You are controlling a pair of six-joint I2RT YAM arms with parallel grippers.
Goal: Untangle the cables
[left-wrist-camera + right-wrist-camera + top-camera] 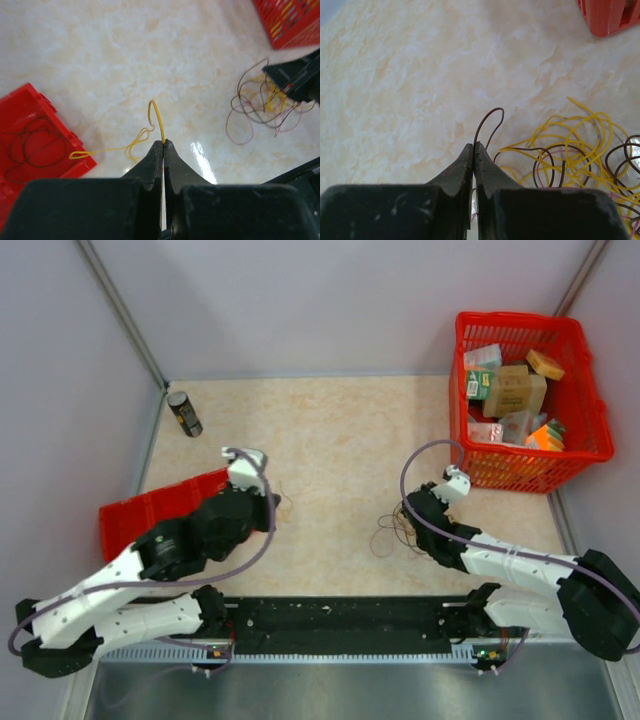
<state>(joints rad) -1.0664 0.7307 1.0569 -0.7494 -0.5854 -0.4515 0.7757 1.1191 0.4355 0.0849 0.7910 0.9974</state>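
Note:
The cable tangle of thin yellow and dark brown loops lies on the table in front of my right gripper. In the right wrist view the right gripper is shut on a dark brown wire that loops up from its tips, with the tangle just to its right. My left gripper is shut on a single yellow wire. That wire trails left to the edge of a red tray. The tangle lies apart, to the right of it.
The red tray lies at the left under my left arm and holds a dark wire loop. A red basket of small boxes stands at the back right. A dark can stands at the back left. Walls close in both sides.

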